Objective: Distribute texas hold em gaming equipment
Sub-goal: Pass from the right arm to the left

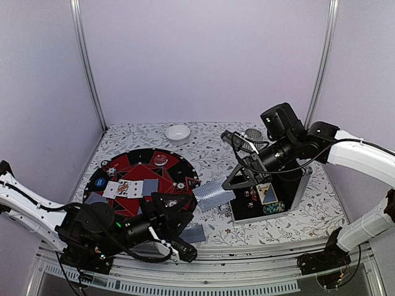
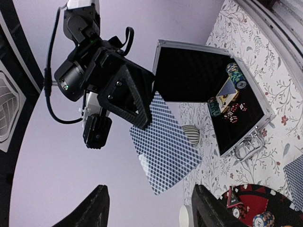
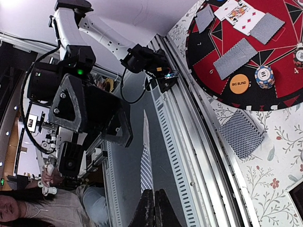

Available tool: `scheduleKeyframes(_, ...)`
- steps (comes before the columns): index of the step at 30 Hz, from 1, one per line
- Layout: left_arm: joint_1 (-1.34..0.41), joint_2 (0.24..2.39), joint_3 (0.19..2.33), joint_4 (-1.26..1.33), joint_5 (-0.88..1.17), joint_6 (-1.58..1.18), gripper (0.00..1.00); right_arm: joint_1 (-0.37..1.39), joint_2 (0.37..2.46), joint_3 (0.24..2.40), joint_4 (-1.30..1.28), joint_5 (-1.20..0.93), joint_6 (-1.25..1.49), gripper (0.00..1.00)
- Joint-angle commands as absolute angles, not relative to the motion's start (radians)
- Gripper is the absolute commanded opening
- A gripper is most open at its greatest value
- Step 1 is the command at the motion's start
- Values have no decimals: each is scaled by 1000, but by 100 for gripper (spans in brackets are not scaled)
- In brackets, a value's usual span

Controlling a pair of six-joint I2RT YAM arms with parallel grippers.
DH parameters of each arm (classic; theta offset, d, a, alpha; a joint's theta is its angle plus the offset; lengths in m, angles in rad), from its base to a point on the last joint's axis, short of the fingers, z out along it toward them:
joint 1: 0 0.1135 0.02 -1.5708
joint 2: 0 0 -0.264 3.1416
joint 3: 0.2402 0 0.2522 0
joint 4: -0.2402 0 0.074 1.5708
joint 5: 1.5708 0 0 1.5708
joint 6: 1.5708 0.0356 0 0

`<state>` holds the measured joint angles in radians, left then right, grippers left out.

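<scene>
A grey-blue patterned-back playing card [image 1: 213, 194] hangs in the air between the arms, and my right gripper [image 1: 237, 179] is shut on its upper corner. The right wrist view shows that card [image 3: 147, 163] edge-on, rising from the closed gripper [image 3: 152, 203]. My left gripper [image 2: 149, 210] is open with nothing between its fingers. The card's [image 2: 163, 144] lower corner hangs just beyond the gap. In the top view the left gripper [image 1: 185, 206] sits just left of the card. More cards [image 1: 123, 188] lie on the round red-and-black mat [image 1: 139, 161]. An orange disc [image 3: 239, 83] and a chip stack [image 3: 264, 75] are there too.
An open metal case [image 1: 299, 188] at the right holds chips and cards. One card [image 1: 192, 232] lies on the floral tablecloth by the mat's near edge. A white bowl [image 1: 178, 132] and a ribbed grey cup [image 1: 253, 134] stand at the back.
</scene>
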<state>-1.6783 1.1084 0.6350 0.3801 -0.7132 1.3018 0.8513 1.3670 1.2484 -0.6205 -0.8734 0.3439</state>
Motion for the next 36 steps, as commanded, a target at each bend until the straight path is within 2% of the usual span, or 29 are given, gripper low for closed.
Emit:
scheduleKeyframes(1,-1694,1090,614,443,-765,1410,63,892,1398,1250,-580,-923,363,2)
scheduleKeyframes(7,-1692,1113,632,345,-762,1359,64,915,1419,1259,-553,-941,371,2)
scheduleKeyframes(12,-1692,1110,655,233,-721,1295,73,922,1421,1268,-547,-937,374,2)
scheduleKeyframes(17,-1678,1130,652,318,-724,1357,71,926,1428,1268,-543,-935,375,2)
scheduleKeyframes(23,-1647,1158,662,345,-706,1390,47,941,1436,1276,-536,-943,371,2)
scheduleKeyframes(26,-1644,1160,668,343,-703,1390,29,943,1431,1268,-537,-944,371,2)
scheduleKeyframes(29,-1643,1163,674,341,-712,1384,4,943,1430,1260,-534,-945,367,2)
scheduleKeyframes(30,-1644,1165,675,341,-715,1381,0,943,1430,1259,-533,-943,367,2)
scheduleKeyframes(32,-1644,1170,679,326,-721,1368,0,943,1431,1259,-534,-935,363,3)
scheduleKeyframes(33,-1644,1176,689,307,-725,1345,0,943,1431,1259,-534,-925,361,8)
scheduleKeyframes(34,-1644,1183,706,275,-736,1307,0,943,1430,1261,-536,-907,358,22)
scheduleKeyframes(36,-1634,1205,772,158,-767,1169,0,937,1419,1262,-544,-840,354,58)
